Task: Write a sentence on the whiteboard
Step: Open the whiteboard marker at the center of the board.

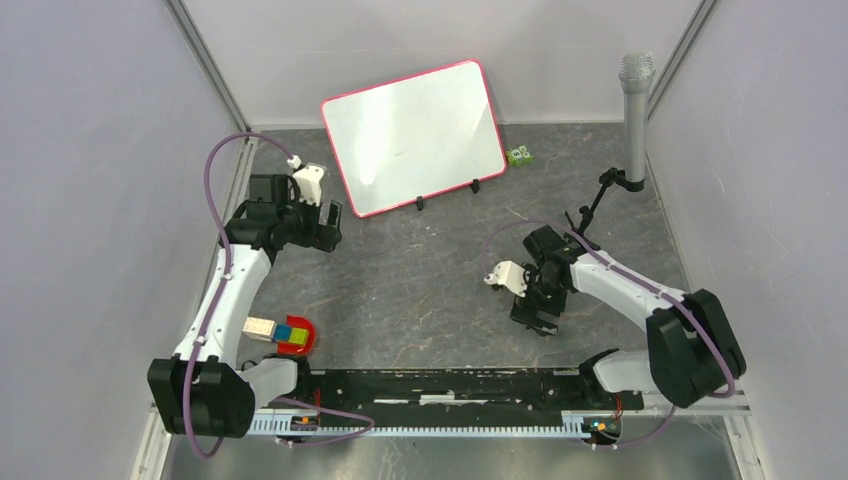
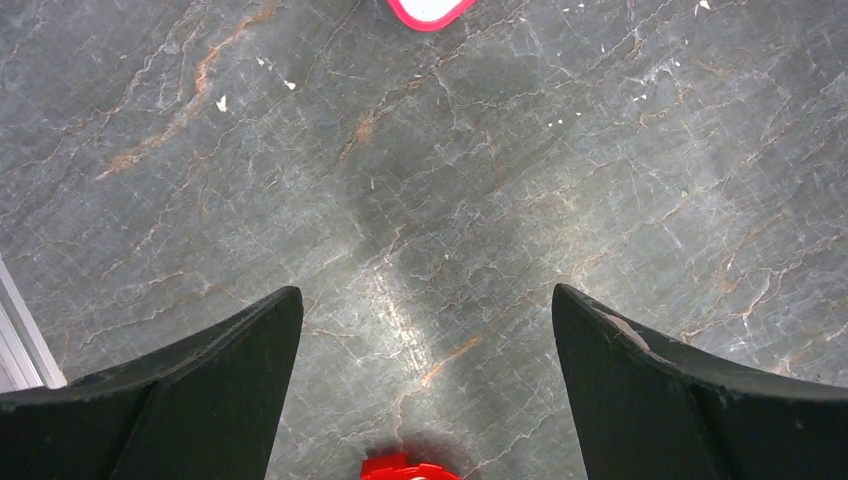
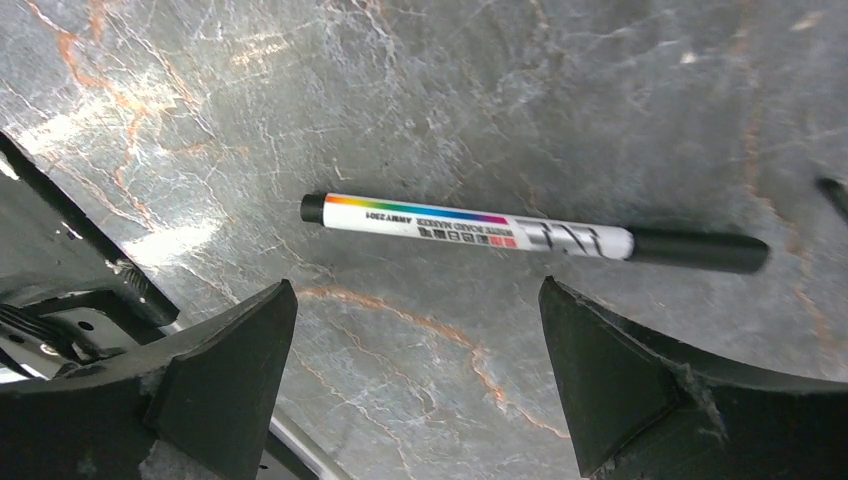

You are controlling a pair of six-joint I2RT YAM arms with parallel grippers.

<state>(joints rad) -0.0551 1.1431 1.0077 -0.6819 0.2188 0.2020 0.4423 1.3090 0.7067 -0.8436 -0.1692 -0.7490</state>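
The whiteboard [image 1: 415, 135] with its thin red-pink frame stands tilted at the back centre on small black feet. Its surface looks blank and no sentence shows on it. One red corner of it shows at the top of the left wrist view [image 2: 428, 10]. A whiteboard marker [image 3: 530, 235], white with a rainbow stripe and a black cap, lies on the grey table just beyond my right gripper [image 3: 415, 290], which is open and empty above it. The right gripper [image 1: 535, 318] is right of centre. My left gripper [image 1: 330, 225] is open and empty near the board's lower left corner; it also shows in the left wrist view [image 2: 425, 295].
A red dish [image 1: 303, 338] with coloured blocks sits by the left arm, and its rim shows in the left wrist view [image 2: 405, 468]. A small green cube [image 1: 519, 156] lies right of the board. A microphone on a stand [image 1: 635, 100] rises at the back right. Walls close in both sides.
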